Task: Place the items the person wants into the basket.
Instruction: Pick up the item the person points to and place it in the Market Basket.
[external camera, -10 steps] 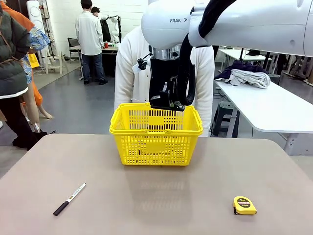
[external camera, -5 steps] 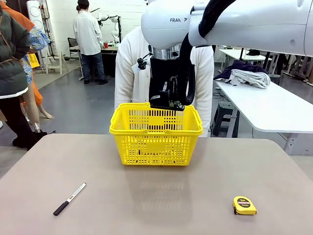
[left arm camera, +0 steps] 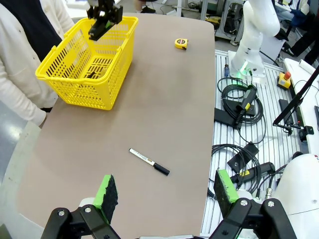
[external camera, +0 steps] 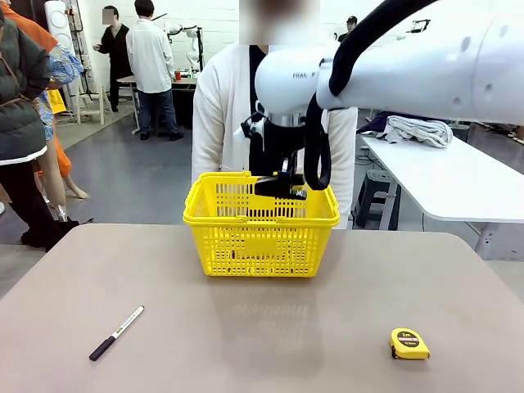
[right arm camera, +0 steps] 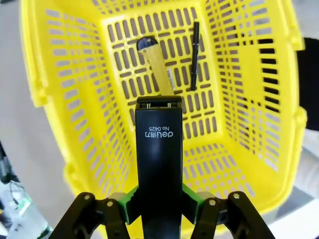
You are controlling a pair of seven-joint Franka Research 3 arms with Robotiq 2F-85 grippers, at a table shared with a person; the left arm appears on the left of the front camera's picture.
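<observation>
White arm (external camera: 426, 70) with black cable (external camera: 315, 139); black jaws, green pads (left arm camera: 105, 191)

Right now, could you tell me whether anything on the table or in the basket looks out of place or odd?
Nothing stands out. The right gripper holds the black stapler above the yellow basket, where the utility knife and black pen lie flat. The marker and tape measure rest undisturbed on the table.

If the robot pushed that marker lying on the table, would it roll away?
Probably a little. The marker looks round and slim, lying flat on the smooth table, so a sideways nudge could roll it. It looks stiff and light, so it would likely slide or spin rather than bend.
</observation>
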